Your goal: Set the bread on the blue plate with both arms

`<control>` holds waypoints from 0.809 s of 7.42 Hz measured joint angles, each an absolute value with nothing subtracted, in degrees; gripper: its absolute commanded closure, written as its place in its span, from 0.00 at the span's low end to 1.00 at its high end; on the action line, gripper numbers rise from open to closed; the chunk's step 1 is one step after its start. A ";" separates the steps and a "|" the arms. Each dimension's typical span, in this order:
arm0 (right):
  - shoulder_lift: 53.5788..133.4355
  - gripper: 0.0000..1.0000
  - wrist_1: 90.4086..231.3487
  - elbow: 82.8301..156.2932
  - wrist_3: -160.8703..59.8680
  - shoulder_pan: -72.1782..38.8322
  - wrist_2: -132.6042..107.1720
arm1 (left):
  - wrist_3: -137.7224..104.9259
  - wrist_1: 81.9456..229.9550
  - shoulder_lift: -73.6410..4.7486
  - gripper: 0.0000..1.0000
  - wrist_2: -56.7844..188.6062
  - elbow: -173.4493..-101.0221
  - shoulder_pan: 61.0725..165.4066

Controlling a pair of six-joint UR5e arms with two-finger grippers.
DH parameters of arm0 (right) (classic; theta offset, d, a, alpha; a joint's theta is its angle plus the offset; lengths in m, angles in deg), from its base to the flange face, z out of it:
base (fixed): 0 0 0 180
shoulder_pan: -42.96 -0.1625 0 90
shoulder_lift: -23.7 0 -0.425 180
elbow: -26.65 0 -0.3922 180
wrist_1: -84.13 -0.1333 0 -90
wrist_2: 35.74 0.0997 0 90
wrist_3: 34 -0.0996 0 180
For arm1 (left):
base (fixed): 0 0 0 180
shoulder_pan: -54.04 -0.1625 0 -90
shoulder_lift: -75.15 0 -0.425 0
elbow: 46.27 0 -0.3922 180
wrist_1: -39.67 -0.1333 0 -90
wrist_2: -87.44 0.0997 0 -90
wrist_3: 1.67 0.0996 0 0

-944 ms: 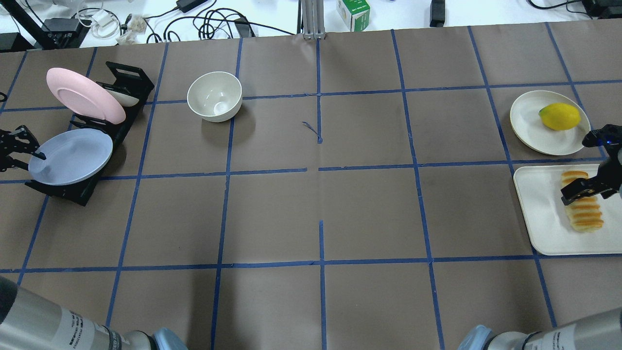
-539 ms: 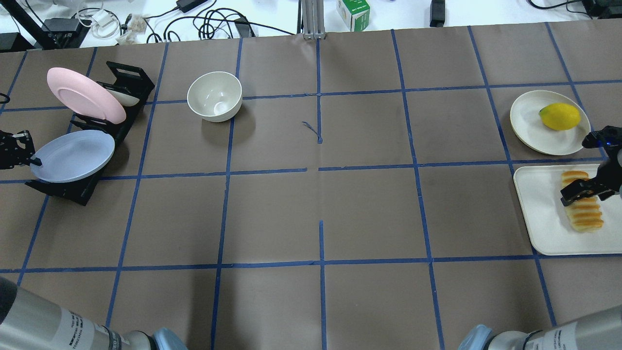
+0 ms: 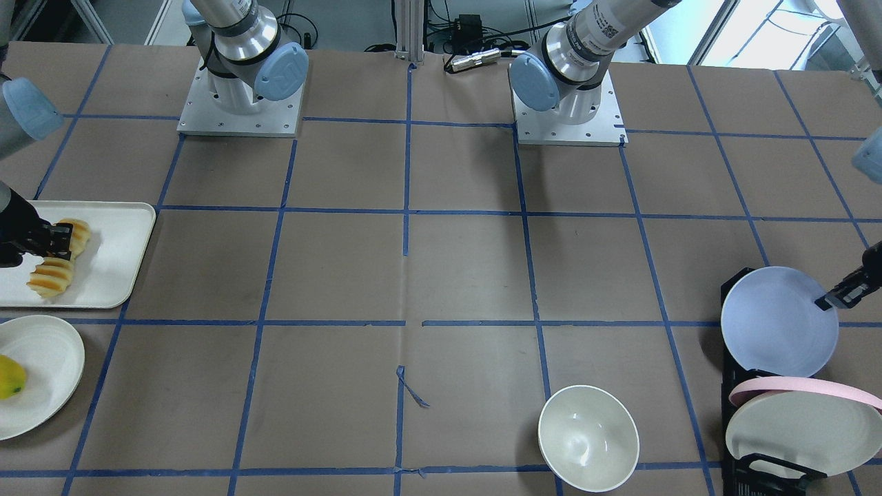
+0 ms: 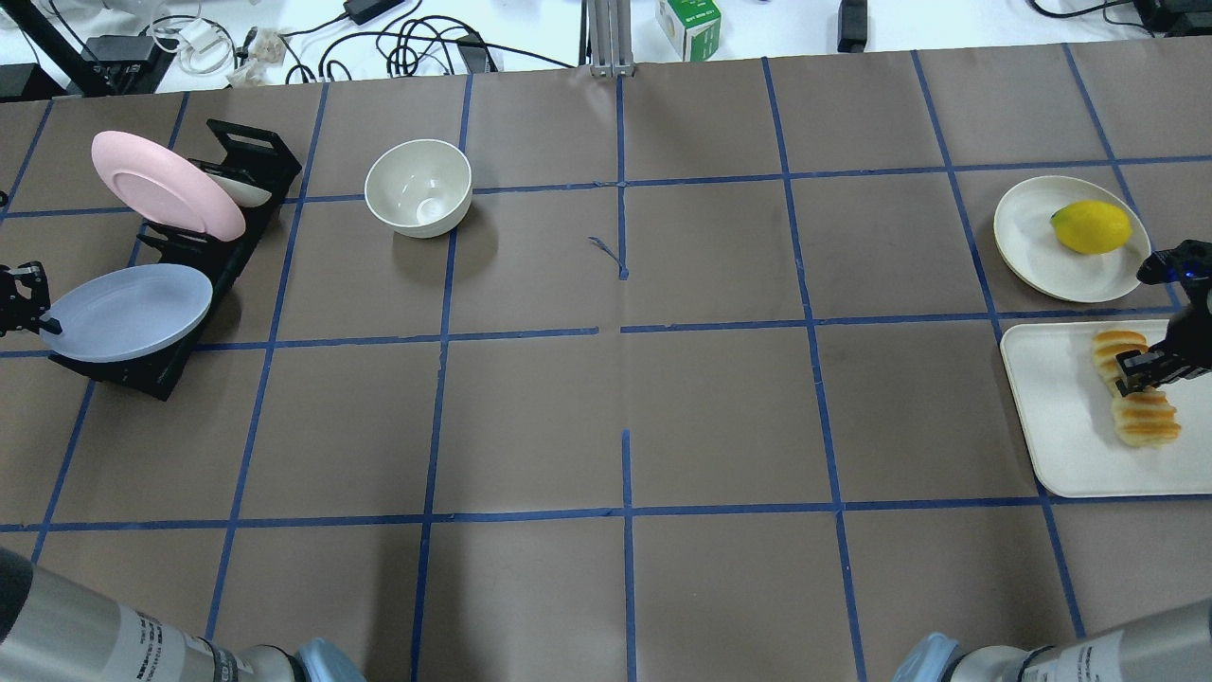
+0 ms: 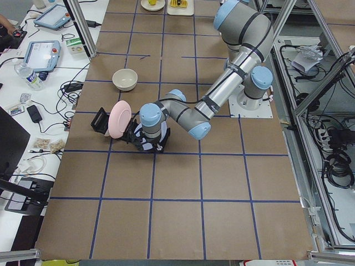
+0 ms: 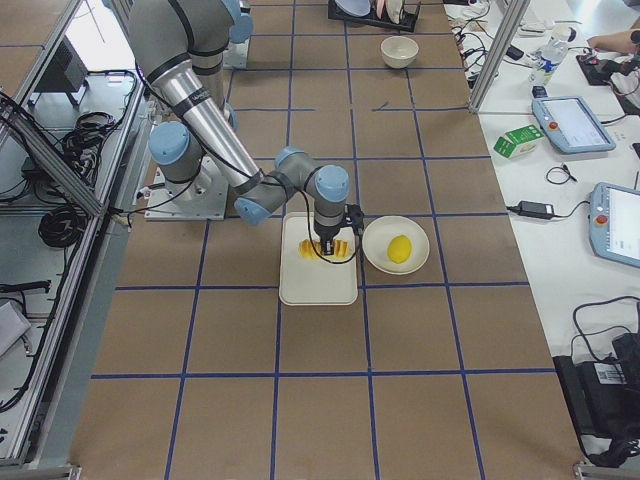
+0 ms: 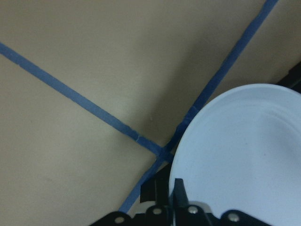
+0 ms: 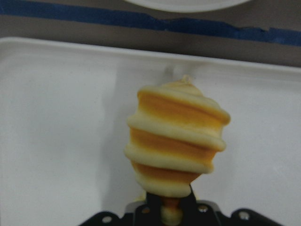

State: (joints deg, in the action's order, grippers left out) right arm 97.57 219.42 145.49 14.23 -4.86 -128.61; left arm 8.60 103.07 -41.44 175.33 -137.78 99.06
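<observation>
The blue plate (image 4: 128, 311) leans in the front slot of a black rack (image 4: 237, 152) at the far left. It also shows in the front view (image 3: 775, 320) and the left wrist view (image 7: 244, 165). My left gripper (image 4: 44, 325) is shut on its outer rim, also seen from the front (image 3: 827, 301). The striped bread (image 4: 1146, 417) lies on a white tray (image 4: 1056, 417) at the far right. My right gripper (image 4: 1136, 372) is shut across its middle. The right wrist view shows the bread (image 8: 176, 146) pinched between the jaws.
A pink plate (image 4: 161, 185) stands in the rack behind the blue one. A white bowl (image 4: 418, 188) sits right of the rack. A cream plate (image 4: 1032, 242) with a yellow lemon (image 4: 1091, 227) lies just beyond the tray.
The left gripper has closed on the blue plate's rim. The right gripper has closed across the bread's middle.
</observation>
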 measured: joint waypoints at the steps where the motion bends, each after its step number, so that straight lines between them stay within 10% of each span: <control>1: 98.03 1.00 219.24 144.59 14.23 -5.01 -128.34 | 8.59 107.54 -39.84 1.00 174.97 -137.29 99.21; 6: 103.10 1.00 209.70 140.58 13.50 -7.15 -127.49 | 4.63 125.97 -30.32 1.00 171.02 -137.58 106.17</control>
State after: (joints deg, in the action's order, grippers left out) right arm 103.10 209.70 140.58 13.50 -7.15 -127.49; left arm 4.63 125.97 -30.32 171.02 -137.58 106.17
